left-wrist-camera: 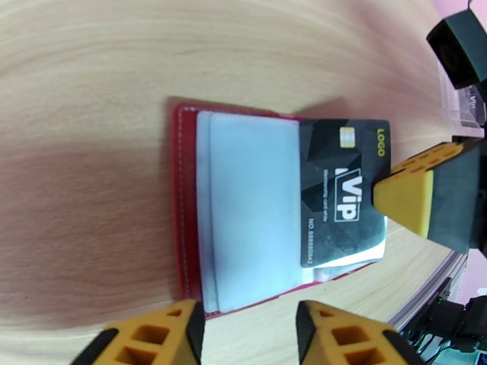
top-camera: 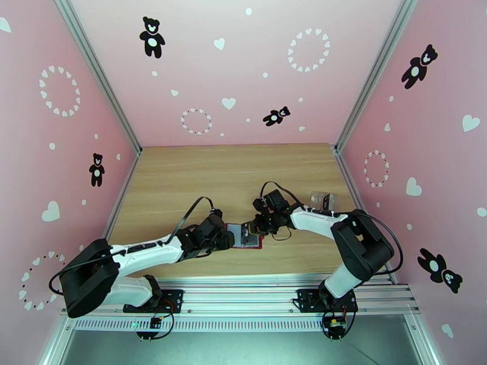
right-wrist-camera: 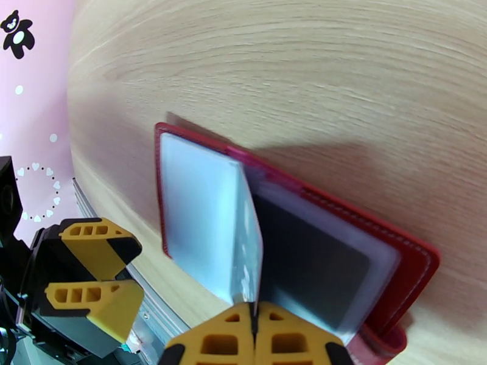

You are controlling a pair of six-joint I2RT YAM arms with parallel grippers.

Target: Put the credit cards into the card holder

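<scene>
A: Overhead?
B: Card holder (top-camera: pixel 246 236) spread open, centred within shared reach.
A: Left wrist?
B: Left gripper (left-wrist-camera: pixel 248 317) half-spread, empty, probably bracing; dark credit card (left-wrist-camera: pixel 341 190) partly under a pocket (left-wrist-camera: pixel 252 202).
A: Right wrist?
B: Right gripper (right-wrist-camera: pixel 252 319) pinched shut on a thin sheet (right-wrist-camera: pixel 246 238), card or leaf unclear. Pale wood table (right-wrist-camera: pixel 304 62), pink wall (right-wrist-camera: pixel 30 86).

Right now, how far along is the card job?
Done: card holder lies open, a dark card over its right half; pocketed or not, can't tell. In hand: right fingers shut on a thin sheet at the holder's middle, left fingers open at its edge. Left: seating whatever isn't pocketed.
</scene>
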